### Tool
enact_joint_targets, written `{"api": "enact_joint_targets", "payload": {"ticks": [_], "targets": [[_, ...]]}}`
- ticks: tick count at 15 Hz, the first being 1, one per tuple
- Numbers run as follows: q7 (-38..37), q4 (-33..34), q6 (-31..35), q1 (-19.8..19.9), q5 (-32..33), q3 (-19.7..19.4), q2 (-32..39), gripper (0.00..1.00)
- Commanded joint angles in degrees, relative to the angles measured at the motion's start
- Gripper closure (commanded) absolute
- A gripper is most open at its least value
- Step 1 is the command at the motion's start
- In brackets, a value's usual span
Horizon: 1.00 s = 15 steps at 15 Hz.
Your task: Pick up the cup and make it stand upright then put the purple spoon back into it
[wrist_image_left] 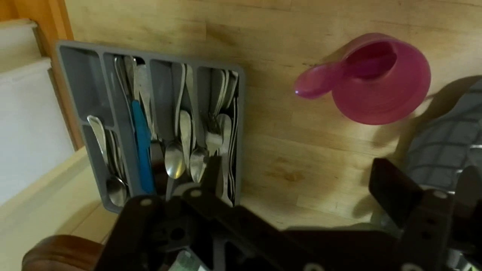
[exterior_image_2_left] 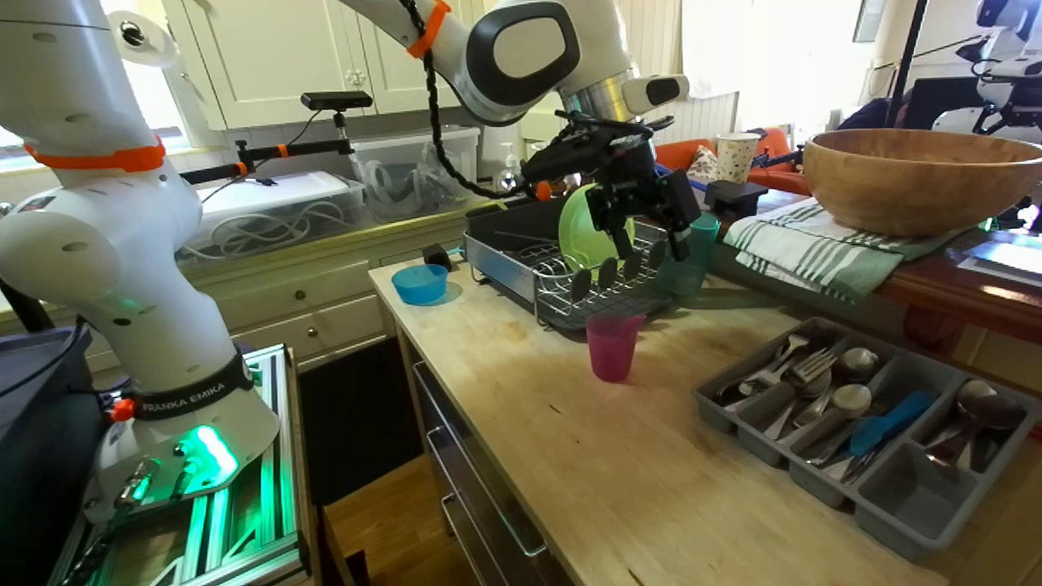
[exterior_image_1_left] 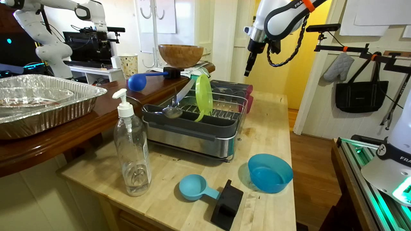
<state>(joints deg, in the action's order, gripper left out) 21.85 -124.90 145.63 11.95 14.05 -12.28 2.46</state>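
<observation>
The pink-purple cup (exterior_image_2_left: 610, 352) stands upright on the wooden counter beside the dish rack in an exterior view. In an exterior view the cup (exterior_image_1_left: 249, 102) is partly hidden behind the rack. In the wrist view I look down into the cup (wrist_image_left: 391, 99). The purple spoon (wrist_image_left: 318, 81) leans inside it with one end sticking out over the rim. A bit of the spoon (exterior_image_2_left: 634, 322) shows at the cup's rim. My gripper (wrist_image_left: 297, 173) is open and empty, its fingers wide apart. In both exterior views the gripper (exterior_image_2_left: 651, 244) (exterior_image_1_left: 247, 73) hangs above the counter, higher than the cup and apart from it.
The dish rack (exterior_image_1_left: 189, 141) holds a green plate (exterior_image_1_left: 204, 96). A grey cutlery tray (exterior_image_2_left: 912, 521) lies on the counter. A blue bowl (exterior_image_1_left: 271, 179), a light-blue scoop (exterior_image_1_left: 194, 187) and a soap bottle (exterior_image_1_left: 133, 160) stand at the far end. A wooden bowl (exterior_image_2_left: 912, 183) sits on the raised ledge.
</observation>
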Motion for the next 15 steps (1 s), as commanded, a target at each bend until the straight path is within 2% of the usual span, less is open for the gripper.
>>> {"api": "enact_joint_targets", "payload": {"ticks": [1, 10, 13, 14, 15], "targets": [[-4.8, 2.3, -8.2, -0.1, -1.6, 0.3, -0.4, 0.00], [-1.4, 6.1, -18.9, 0.4, -11.4, 0.4, -0.4, 0.00], [-0.2, 6.7, -19.9, 0.5, -13.7, 0.2, -0.3, 0.00], [-2.2, 6.1, -17.8, 0.2, -11.1, 0.3, -0.1, 0.00], [-2.1, 6.2, -17.9, 0.2, -11.2, 0.3, -0.1, 0.00]]}}
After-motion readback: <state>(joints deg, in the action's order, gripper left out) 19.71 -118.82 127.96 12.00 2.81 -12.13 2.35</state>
